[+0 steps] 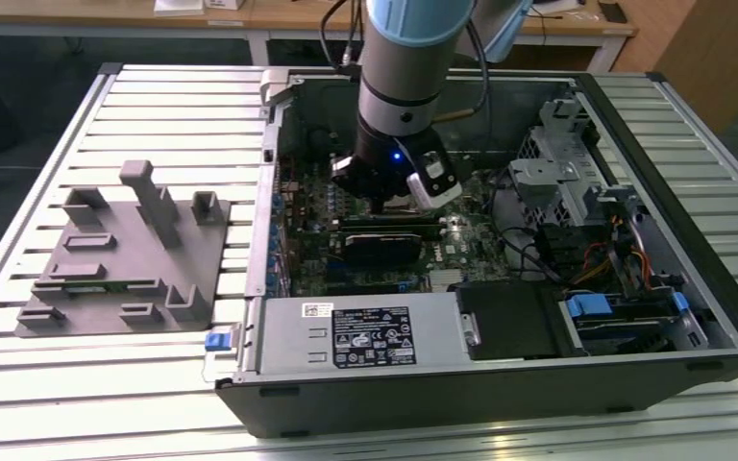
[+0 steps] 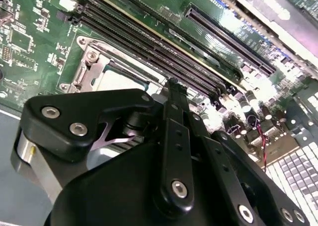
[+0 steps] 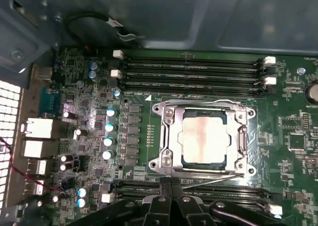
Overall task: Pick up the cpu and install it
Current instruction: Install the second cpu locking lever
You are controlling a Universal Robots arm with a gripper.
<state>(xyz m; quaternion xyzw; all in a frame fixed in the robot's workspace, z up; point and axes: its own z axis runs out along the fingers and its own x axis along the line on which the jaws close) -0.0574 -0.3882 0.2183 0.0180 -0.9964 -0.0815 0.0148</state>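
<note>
The cpu (image 3: 204, 137) already lies flat inside the socket frame (image 3: 169, 136) on the motherboard (image 3: 293, 131), near the memory slots (image 3: 194, 72), inside the open computer case (image 1: 676, 134). The gripper (image 3: 171, 186) hangs just beside the socket's edge; its fingers look pressed together and hold nothing. I judge the placing step is done. What remains, I think, needs checking that the chip sits level in its seat
</note>
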